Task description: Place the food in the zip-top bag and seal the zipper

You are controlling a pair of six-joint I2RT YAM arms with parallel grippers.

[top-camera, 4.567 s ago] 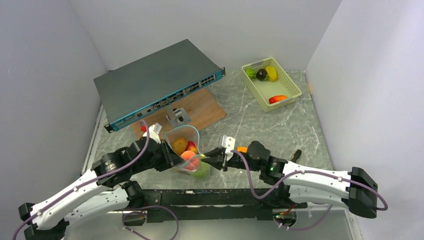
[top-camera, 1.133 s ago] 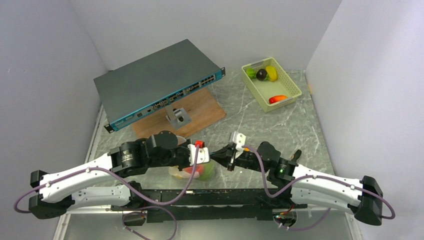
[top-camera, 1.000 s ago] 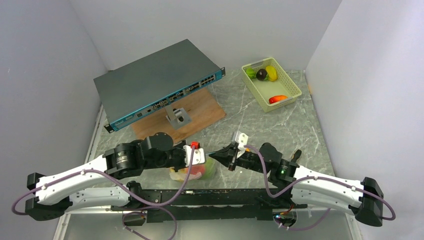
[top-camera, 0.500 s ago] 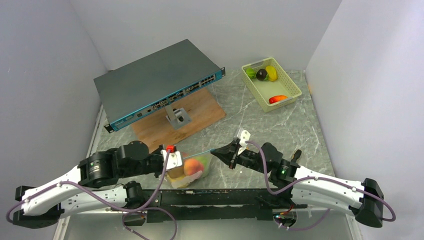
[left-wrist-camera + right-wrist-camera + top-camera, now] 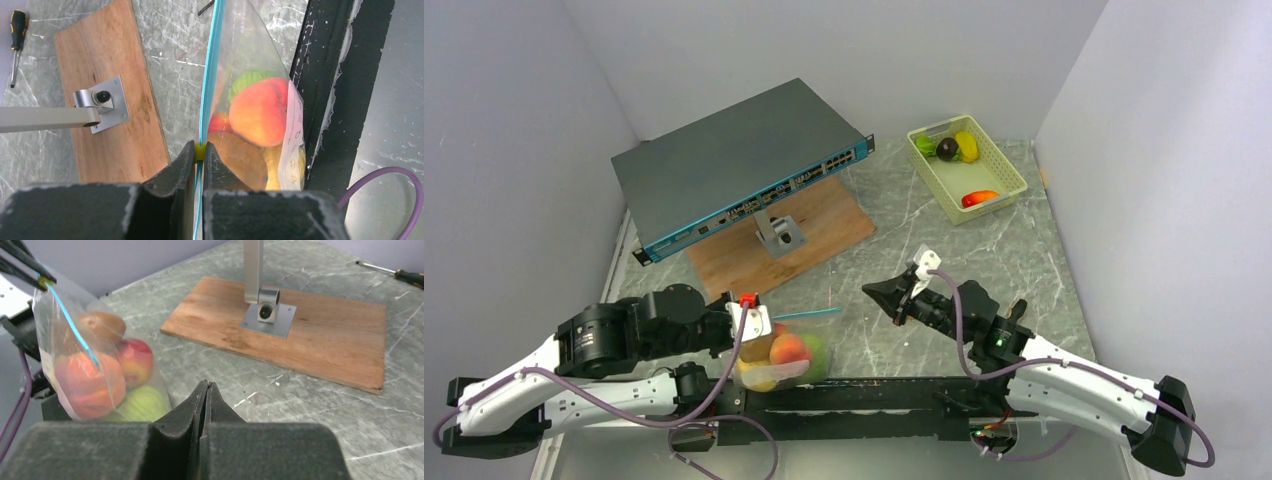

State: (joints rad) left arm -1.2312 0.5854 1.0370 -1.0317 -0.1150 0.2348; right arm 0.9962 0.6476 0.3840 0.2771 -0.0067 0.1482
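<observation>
The zip-top bag (image 5: 786, 352) hangs at the table's near edge with the food inside: a peach (image 5: 260, 112), a green cabbage (image 5: 248, 80), a red apple (image 5: 220, 122), a brown fruit (image 5: 241, 159) and a yellow lemon (image 5: 274, 167). Its zipper (image 5: 209, 70) runs as one closed teal line. My left gripper (image 5: 200, 146) is shut on the zipper at its small yellow slider, at the bag's left end (image 5: 759, 322). My right gripper (image 5: 206, 385) is shut and empty, off to the right of the bag (image 5: 871, 290). The bag also shows in the right wrist view (image 5: 85, 370).
A network switch (image 5: 734, 165) lies at the back left. A wooden board (image 5: 824, 225) carries a metal bracket (image 5: 779, 235). A pale green basket (image 5: 999, 160) at the back right holds several fruits. A screwdriver (image 5: 17, 35) lies beyond the board. A black rail (image 5: 874, 395) runs along the near edge.
My left gripper has slid left along the zipper, away from the right gripper. The right gripper has come off the bag's right end and drawn back to the right. The bag's mouth is shut.
</observation>
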